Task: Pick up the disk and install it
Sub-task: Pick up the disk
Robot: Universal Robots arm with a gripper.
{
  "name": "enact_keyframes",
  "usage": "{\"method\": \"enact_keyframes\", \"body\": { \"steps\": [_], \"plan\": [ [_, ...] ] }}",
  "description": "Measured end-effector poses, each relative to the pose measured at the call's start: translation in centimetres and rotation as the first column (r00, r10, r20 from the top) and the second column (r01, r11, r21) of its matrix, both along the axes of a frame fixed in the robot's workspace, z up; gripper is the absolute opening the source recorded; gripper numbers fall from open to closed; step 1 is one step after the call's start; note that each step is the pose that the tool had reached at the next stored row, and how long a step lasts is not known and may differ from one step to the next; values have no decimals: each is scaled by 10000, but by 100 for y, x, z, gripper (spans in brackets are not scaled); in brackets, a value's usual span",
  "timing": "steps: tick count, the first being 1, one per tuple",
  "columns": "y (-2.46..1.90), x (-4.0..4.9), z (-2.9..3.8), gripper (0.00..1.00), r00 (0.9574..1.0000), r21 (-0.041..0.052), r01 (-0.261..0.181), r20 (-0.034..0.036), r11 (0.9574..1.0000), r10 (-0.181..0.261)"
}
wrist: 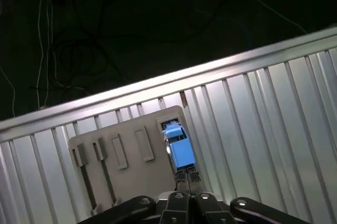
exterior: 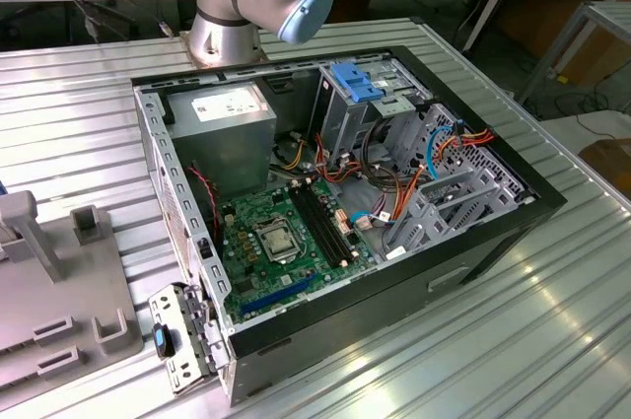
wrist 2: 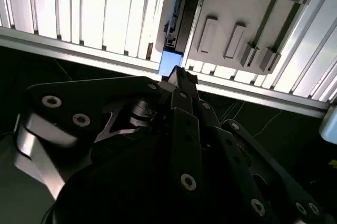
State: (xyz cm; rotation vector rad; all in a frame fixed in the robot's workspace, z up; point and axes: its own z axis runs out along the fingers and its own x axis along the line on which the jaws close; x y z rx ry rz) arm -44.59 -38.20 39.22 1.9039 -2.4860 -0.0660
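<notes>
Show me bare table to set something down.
The widest bare table lies beside the case's black wall, toward the exterior view's right. A narrower strip runs between the case and the grey fixture. Inside the case, cables crowd everything.

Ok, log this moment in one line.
gripper: shut, empty, above disk | disk: standing in grey fixture slot, not picked | case: open

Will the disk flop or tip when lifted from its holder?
Probably stiff: the disk looks like a rigid, blue-framed block. It seems to stand on edge in a slot of the grey holder, so it may tip once freed. Its smooth plastic could slip.
</notes>
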Motion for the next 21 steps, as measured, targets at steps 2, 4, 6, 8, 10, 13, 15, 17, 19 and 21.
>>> {"method": "enact_keyframes", "body": {
  "steps": [2,4,6,8,10,13,15,17,19,21],
  "plan": [
    [0,-1,0,11,9996,-5,-299,-1,9996,299],
    [0,-2,0,11,9980,-6,-638,0,9980,638],
    [0,-2,0,11,9944,-23,-1056,10,9944,1056],
    [0,-2,-2,11,9894,-123,-1452,36,9893,1453],
    [-1,-2,-4,11,9844,-196,-1756,41,9843,1757],
    [-3,-2,-7,17,9776,-258,-2101,42,9773,2102],
    [-3,-2,-8,24,9729,-294,-2309,42,9725,2311],
    [-4,-2,-13,42,9623,-346,-2718,41,9617,2721],
    [-4,-1,-20,54,9551,-353,-2959,43,9546,2962],
    [-4,-2,-51,54,9424,-354,-3340,48,9419,3343]
  ]
}}
